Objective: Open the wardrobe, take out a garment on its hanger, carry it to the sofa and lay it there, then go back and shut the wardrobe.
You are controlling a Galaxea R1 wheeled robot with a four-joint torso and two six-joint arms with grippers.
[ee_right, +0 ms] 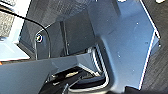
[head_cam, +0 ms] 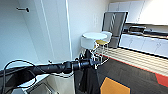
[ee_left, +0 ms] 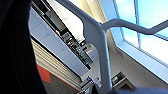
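Head view first: the left arm is seen stretched in from the left, its gripper (head_cam: 96, 62) held out over the floor with the black garment (head_cam: 88, 78) draped straight down below it. The jaws are closed on the hanger (head_cam: 96, 55), whose pale wire can just be made out at the gripper. Behind, a plain white wall (head_cam: 80, 22) is seen, with a black hook (head_cam: 23, 9) high up. A small round white table (head_cam: 94, 35) with a yellow-seated stool (head_cam: 102, 42) is placed by the wall, and a steel fridge (head_cam: 115, 25) is set beside white cabinets (head_cam: 147, 43). The floor is laid in dark carpet (head_cam: 125, 72) with an orange patch (head_cam: 113, 87) and a red one (head_cam: 162, 80) — pale planks are laid nearer the kitchen.

Left wrist view: the white hanger (ee_left: 100, 42) is seen large and close, the dark garment (ee_left: 15, 50) alongside it, the kitchen cabinets and striped floor tilted behind.

Right wrist view: robot parts and dark carpet are shown — the state of the right jaws cannot be told.
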